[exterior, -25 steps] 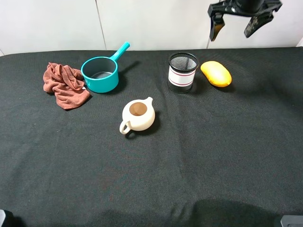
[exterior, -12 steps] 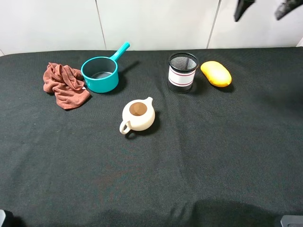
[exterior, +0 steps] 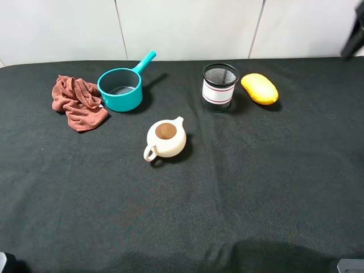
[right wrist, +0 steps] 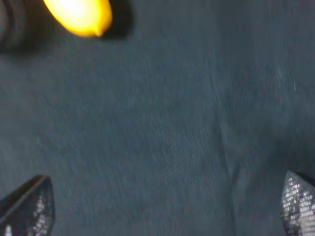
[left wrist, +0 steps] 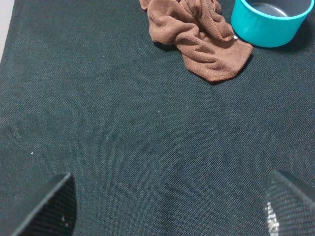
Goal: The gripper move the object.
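High exterior view: yellow-orange mango (exterior: 260,89) lying on the black surface (exterior: 239,187) at the far right, just right of the mesh pen cup (exterior: 219,86), close beside it but apparently not touching. Cream teapot (exterior: 165,138) near the middle, teal saucepan (exterior: 123,86) and crumpled brown cloth (exterior: 77,100) at the far left. Only a dark sliver of the right arm (exterior: 356,37) showing at the right edge, high above the surface and well apart from the mango; all but one finger of the gripper out of frame here.

Left wrist view: left gripper (left wrist: 167,209) spread wide, holding nothing, one mesh-textured fingertip (left wrist: 51,206) in each lower corner. Bare surface between them, the brown cloth (left wrist: 197,34) and the saucepan (left wrist: 268,19) ahead. Mango nowhere in this view.

Right wrist view: blurred throughout. Right gripper (right wrist: 162,206) wide open and empty, fingertips (right wrist: 32,206) at the frame's lower corners. Rounded end of the mango (right wrist: 81,15) cut off by the frame edge, well away from the line between the fingers, with a dark shape (right wrist: 10,24) beside it, probably the pen cup.

Risks from here, as a judgement: descending with the mango this far off-centre likely to close on nothing, or to nudge the smooth fruit and send it rolling. Approaching from the pen-cup side likely to clip or tip the light cup, given the narrow gap. Pinching near the tapered end rather than across the middle likely to let the fruit squirt out of the fingers.
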Action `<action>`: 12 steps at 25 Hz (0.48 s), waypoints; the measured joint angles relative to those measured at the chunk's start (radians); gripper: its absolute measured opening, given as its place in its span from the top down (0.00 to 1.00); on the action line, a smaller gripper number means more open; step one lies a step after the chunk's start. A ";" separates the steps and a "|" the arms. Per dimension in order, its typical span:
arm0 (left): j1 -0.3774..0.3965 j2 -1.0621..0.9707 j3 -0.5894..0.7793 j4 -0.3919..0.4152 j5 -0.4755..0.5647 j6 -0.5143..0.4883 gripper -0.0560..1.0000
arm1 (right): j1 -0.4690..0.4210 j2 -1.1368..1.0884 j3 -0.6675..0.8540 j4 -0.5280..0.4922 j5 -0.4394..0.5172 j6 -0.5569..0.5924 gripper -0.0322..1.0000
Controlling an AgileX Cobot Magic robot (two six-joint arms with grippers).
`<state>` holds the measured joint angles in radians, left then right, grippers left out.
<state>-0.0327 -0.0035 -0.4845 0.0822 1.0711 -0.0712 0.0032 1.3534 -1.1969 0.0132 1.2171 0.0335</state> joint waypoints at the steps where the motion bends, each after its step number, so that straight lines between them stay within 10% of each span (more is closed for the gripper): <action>1: 0.000 0.000 0.000 0.000 0.000 0.000 0.23 | -0.009 -0.043 0.048 0.001 0.000 0.000 0.30; 12: 0.000 0.000 0.000 0.000 0.000 0.000 0.23 | -0.034 -0.584 0.548 -0.019 -0.110 0.024 0.30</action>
<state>-0.0327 -0.0035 -0.4845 0.0822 1.0711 -0.0712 -0.0308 0.7697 -0.6485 -0.0055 1.1068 0.0577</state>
